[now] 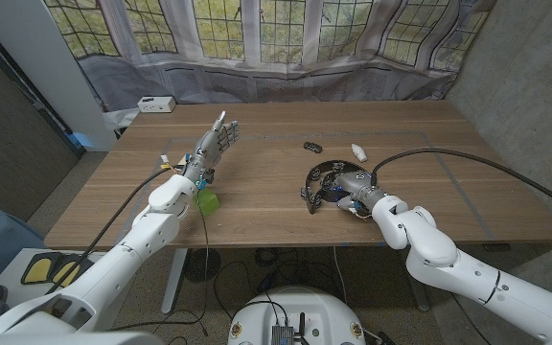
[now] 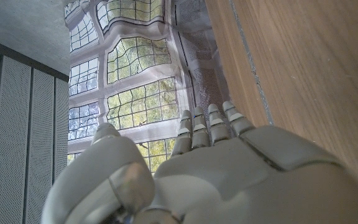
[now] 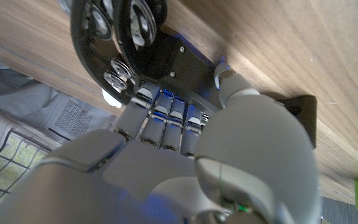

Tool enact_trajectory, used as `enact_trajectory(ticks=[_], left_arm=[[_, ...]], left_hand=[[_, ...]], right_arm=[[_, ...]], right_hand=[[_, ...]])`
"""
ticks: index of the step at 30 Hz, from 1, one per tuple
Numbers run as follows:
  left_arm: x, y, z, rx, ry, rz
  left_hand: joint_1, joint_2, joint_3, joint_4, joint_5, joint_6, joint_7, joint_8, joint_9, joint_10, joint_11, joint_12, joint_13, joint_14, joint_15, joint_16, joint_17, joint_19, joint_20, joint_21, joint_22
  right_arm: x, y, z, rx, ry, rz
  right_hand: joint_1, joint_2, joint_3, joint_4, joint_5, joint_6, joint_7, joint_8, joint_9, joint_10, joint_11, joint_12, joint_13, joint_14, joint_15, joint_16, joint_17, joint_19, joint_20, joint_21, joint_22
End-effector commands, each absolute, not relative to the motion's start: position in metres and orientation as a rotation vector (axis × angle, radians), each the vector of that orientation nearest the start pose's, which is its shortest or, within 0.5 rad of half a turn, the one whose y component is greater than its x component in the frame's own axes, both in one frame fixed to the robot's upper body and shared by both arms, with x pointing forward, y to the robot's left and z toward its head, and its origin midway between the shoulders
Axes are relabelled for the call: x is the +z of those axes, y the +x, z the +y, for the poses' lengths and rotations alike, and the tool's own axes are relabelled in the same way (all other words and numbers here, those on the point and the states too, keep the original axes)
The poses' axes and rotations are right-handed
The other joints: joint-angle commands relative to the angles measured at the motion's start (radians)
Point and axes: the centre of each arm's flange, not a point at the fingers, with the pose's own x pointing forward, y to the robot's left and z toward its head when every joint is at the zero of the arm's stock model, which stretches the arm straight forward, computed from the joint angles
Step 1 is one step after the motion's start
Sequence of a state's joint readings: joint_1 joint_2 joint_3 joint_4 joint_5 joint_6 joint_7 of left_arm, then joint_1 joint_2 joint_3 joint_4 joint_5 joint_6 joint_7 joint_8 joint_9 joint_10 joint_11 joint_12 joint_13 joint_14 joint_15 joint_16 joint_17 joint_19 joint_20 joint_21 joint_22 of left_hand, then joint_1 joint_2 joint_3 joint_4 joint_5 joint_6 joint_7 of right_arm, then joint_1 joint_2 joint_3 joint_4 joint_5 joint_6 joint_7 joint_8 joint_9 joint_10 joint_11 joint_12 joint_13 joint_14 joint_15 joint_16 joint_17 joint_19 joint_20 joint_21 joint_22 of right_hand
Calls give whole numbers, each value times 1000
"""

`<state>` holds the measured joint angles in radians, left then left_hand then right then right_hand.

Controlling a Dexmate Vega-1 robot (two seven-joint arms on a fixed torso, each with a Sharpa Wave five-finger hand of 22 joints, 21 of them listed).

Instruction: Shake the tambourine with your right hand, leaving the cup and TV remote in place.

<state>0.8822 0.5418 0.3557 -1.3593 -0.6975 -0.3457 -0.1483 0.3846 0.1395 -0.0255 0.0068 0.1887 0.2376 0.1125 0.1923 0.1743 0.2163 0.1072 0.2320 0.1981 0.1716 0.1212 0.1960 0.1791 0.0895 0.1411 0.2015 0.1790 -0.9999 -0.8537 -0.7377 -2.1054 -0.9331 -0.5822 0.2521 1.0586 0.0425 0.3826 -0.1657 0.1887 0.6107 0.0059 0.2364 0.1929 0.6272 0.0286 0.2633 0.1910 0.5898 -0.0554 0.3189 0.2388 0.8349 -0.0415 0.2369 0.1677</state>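
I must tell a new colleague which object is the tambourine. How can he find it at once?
Look at the wooden table, right of its middle, where the right robot hand reaches in. Under it lies the tambourine: a black ring carrying small metal discs, unlike the small white thing behind it.

Your right hand (image 1: 350,185) sits on the tambourine (image 1: 320,181), right of the surface's (image 1: 429,153) middle and nearer the front edge than the far one. Just behind the tambourine lies a small dark object (image 1: 312,147), with a small pale object (image 1: 359,150) to its right. Your left hand (image 1: 214,144) is raised over the left half; a small block (image 1: 207,201) lies near the front edge beside that arm. A box (image 1: 155,103) sits at the far left corner.
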Motion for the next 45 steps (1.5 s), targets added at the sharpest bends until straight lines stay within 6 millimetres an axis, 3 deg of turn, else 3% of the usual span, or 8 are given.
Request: enact_trajectory(ticks=[1, 10, 17, 22, 26, 31, 42, 45], left_arm=[[-23, 633, 285, -323, -45, -658], [-25, 632, 285, -314, -52, -657], [-25, 631, 285, -308, -58, -657], [-26, 631, 283, -311, -62, -655], [-26, 631, 282, -311, -66, -659], [-27, 629, 280, -314, -69, -662], [-27, 623, 278, -313, -62, -664], [-27, 621, 278, -313, -59, -663]], left_hand=[[10, -2, 4, -1, -2, 9, 1, 0, 6, 7, 4, -5, 1, 12, 3, -3, 4, 3, 4, 1, 3], [10, -2, 5, -2, -2, 10, 2, 0, 6, 7, 3, -6, 1, 11, 2, -3, 4, 4, 4, 1, 3], [10, -2, 6, -2, -2, 13, 1, 1, 6, 8, 4, -6, 1, 12, 3, -3, 4, 4, 3, 1, 3], [10, -2, 7, -2, -2, 16, 1, 1, 6, 8, 2, -7, 1, 13, 3, -3, 4, 4, 3, 1, 3], [10, -2, 7, -2, -2, 17, 1, 1, 6, 8, 1, -7, 1, 13, 3, -3, 4, 4, 4, 1, 3], [9, -2, 8, -2, -3, 20, 0, 2, 6, 8, 4, -7, 1, 12, 4, -3, 4, 4, 3, 1, 3], [9, -2, 9, -3, -3, 22, 1, 2, 6, 10, 3, -7, 1, 14, 2, -3, 4, 4, 3, 1, 3], [9, -2, 10, -3, -3, 24, 2, 2, 6, 12, 4, -7, 1, 14, 2, -3, 4, 4, 3, 1, 3]], right_arm=[[-94, 543, -174, 44, -1720, -365], [-96, 549, -177, 26, -1726, -373], [-97, 550, -179, 38, -1727, -380], [-95, 547, -180, 38, -1717, -391], [-93, 544, -182, 29, -1704, -408], [-91, 538, -184, 2, -1700, -435], [-82, 525, -184, -40, -1702, -465], [-81, 524, -184, -49, -1703, -455]], right_hand=[[35, 9, 7, -8, 0, 28, -7, 8, 5, 16, -7, 9, 2, 16, -7, 11, 7, 15, -5, 2, 3], [118, 43, 3, -8, -8, 112, -39, 21, 7, 87, -30, 15, 3, 92, -62, 57, 35, 80, -55, 15, 7], [169, 81, 2, -2, -5, 188, -70, 35, 8, 160, -53, 26, 4, 188, -121, 105, 63, 144, -87, 42, 14], [220, 88, -20, -6, -3, 263, -86, 53, 13, 234, -72, 44, 11, 254, -149, 155, 109, 167, -99, 61, 21], [259, 83, -44, -6, -1, 340, -95, 80, 24, 315, -73, 74, 20, 342, -178, 193, 135, 215, -105, 98, 29], [273, 90, -51, 2, 1, 379, -93, 95, 29, 366, -80, 95, 27, 393, -178, 195, 134, 246, -111, 126, 33], [279, 96, -55, 5, 1, 385, -80, 96, 31, 375, -68, 97, 29, 403, -173, 184, 132, 243, -106, 134, 34], [271, 107, -56, 16, 0, 380, -76, 93, 32, 374, -66, 96, 29, 408, -165, 179, 130, 241, -100, 138, 34]])
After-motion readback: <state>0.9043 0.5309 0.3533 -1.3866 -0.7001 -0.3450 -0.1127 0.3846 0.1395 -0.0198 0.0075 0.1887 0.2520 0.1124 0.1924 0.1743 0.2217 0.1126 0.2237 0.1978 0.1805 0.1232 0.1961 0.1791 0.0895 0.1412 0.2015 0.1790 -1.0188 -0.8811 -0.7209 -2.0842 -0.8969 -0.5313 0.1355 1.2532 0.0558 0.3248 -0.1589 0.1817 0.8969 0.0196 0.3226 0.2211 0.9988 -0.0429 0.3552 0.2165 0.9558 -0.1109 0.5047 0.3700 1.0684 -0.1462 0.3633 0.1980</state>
